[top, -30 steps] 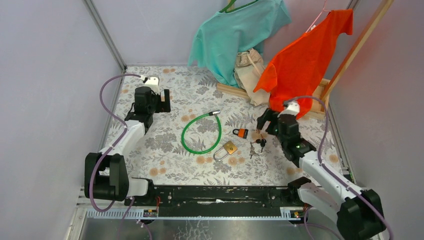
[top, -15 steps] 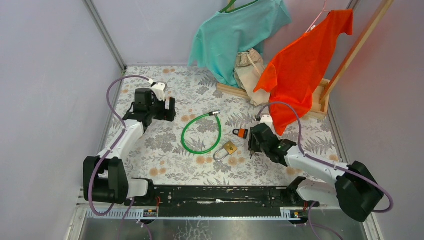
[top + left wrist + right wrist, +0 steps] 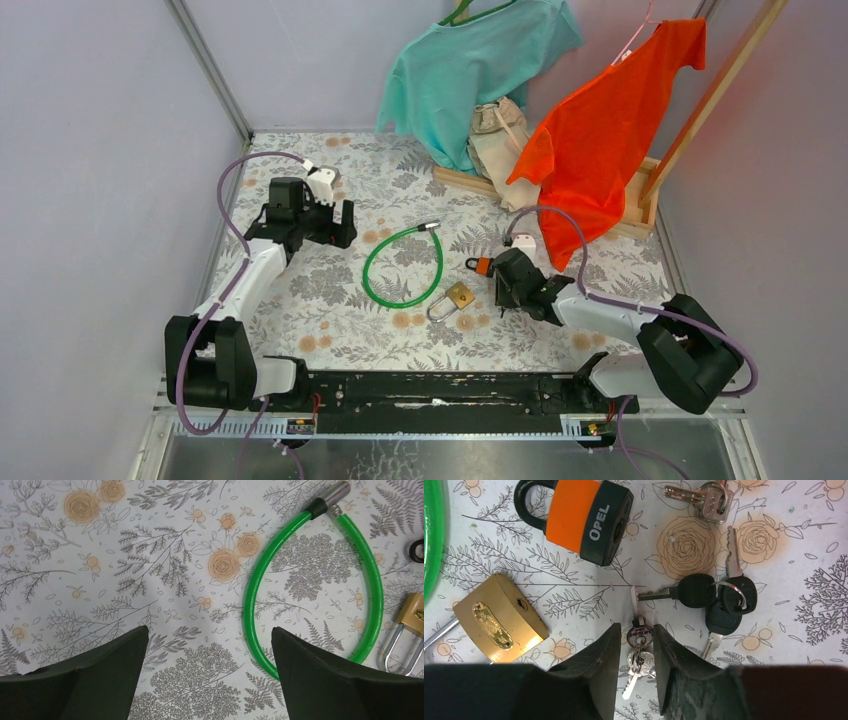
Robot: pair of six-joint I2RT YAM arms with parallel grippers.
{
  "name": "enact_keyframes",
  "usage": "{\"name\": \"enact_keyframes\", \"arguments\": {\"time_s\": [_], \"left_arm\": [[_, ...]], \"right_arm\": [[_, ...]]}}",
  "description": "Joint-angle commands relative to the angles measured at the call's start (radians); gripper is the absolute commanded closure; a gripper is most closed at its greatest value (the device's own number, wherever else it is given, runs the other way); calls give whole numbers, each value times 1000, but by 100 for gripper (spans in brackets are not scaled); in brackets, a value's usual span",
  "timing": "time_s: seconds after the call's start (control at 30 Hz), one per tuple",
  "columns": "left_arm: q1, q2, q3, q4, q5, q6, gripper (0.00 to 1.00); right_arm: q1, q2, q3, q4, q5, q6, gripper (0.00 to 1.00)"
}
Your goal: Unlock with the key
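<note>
In the right wrist view my right gripper (image 3: 636, 626) is closing low over the floral table on the dark head of a small silver key (image 3: 639, 632). The key's blade points away from me and more silver keys hang on its ring between the fingers. The brass padlock (image 3: 499, 617) lies to the left and the orange-and-black padlock (image 3: 584, 517) ahead. From above, my right gripper (image 3: 503, 290) sits just right of the brass padlock (image 3: 460, 296). My left gripper (image 3: 209, 628) hovers open and holds nothing, beside the green cable lock (image 3: 255, 595).
A bunch of black-headed keys (image 3: 714, 595) and another silver bunch (image 3: 706, 497) lie right of the gripper. At the back a wooden rack (image 3: 545, 190) carries a teal shirt (image 3: 470, 70) and an orange shirt (image 3: 610, 120). Walls close in the left and right sides.
My right arm swung left and down from beside the orange shirt to the keys, and its jaws closed in round the silver key. The left gripper drifted slightly right, still open.
</note>
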Motion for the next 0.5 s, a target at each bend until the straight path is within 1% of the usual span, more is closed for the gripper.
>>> {"name": "enact_keyframes", "arguments": {"time_s": [0.0, 0.07, 0.23, 0.3, 0.33, 0.47], "left_arm": [[8, -17, 42, -29, 63, 27, 0], [7, -16, 43, -40, 82, 32, 0], [7, -18, 43, -52, 96, 35, 0], [8, -21, 44, -58, 104, 38, 0], [7, -20, 45, -65, 114, 43, 0], [7, -16, 54, -88, 154, 49, 0]], "right_arm": [[9, 36, 32, 18, 8, 16, 65], [9, 40, 34, 15, 5, 14, 72], [9, 29, 32, 11, -12, 13, 92], [10, 25, 31, 15, -30, 13, 98], [11, 20, 30, 19, -40, 13, 100], [11, -20, 27, 45, -89, -14, 100]]}}
